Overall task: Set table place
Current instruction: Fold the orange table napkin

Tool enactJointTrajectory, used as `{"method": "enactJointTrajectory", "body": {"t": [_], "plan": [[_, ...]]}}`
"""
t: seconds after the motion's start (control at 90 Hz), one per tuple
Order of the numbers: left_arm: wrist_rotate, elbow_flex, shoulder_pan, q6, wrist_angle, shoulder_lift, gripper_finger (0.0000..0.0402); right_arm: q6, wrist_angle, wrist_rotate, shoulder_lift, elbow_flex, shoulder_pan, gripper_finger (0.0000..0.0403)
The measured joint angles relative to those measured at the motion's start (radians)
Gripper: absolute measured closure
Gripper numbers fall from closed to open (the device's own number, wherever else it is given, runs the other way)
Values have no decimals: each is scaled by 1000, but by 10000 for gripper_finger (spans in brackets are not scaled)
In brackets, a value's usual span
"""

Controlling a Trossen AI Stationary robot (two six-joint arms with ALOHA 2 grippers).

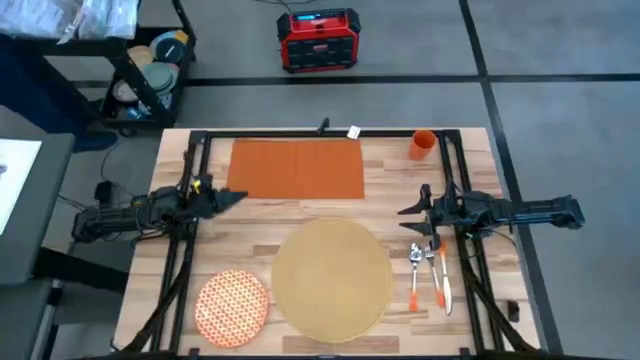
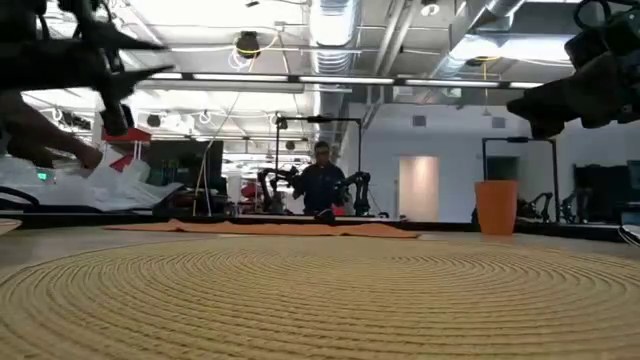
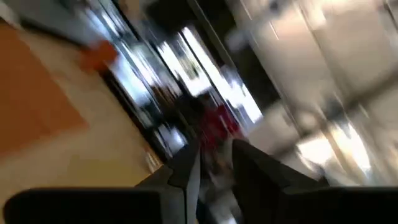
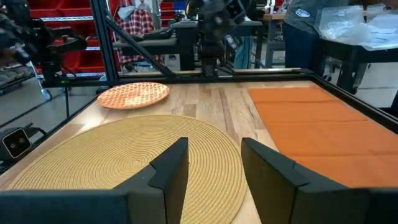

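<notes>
A round tan woven placemat (image 1: 331,277) lies at the table's near middle. To its left, by the near edge, the orange-patterned plate (image 1: 232,305) rests flat on the wood. The rust-orange napkin (image 1: 297,168) is spread flat at the far middle, and the orange cup (image 1: 422,145) stands upright at the far right. Orange-handled cutlery (image 1: 430,275) lies right of the placemat. My left gripper (image 1: 243,196) hovers open near the napkin's near left corner. My right gripper (image 1: 405,220) hovers open above the cutlery's far end, pointing at the placemat (image 4: 124,162).
Black frame rails (image 1: 190,190) run along the table's left and right sides and far edge. A small white tag (image 1: 354,131) lies at the far edge. Off the table are a red box (image 1: 318,40) and a cart (image 1: 150,70). A person (image 2: 322,180) stands in the room behind.
</notes>
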Motion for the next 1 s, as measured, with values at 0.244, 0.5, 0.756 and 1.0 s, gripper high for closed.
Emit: {"method": "enactJointTrajectory", "body": {"t": [0.244, 0.5, 0.756, 1.0], "plan": [[-153, 0, 9, 237, -99, 10, 325, -77, 25, 45, 10, 0, -17, 266], [-126, 48, 5, 144, -42, 90, 325, -24, 113, 75, 14, 7, -23, 266], [-156, 486, 5, 454, 47, 372, 348, 290, 497, -4, 15, 69, 12, 266], [-453, 972, 47, 824, -263, 676, 374, 100, 548, 118, 31, 323, 17, 266]]}}
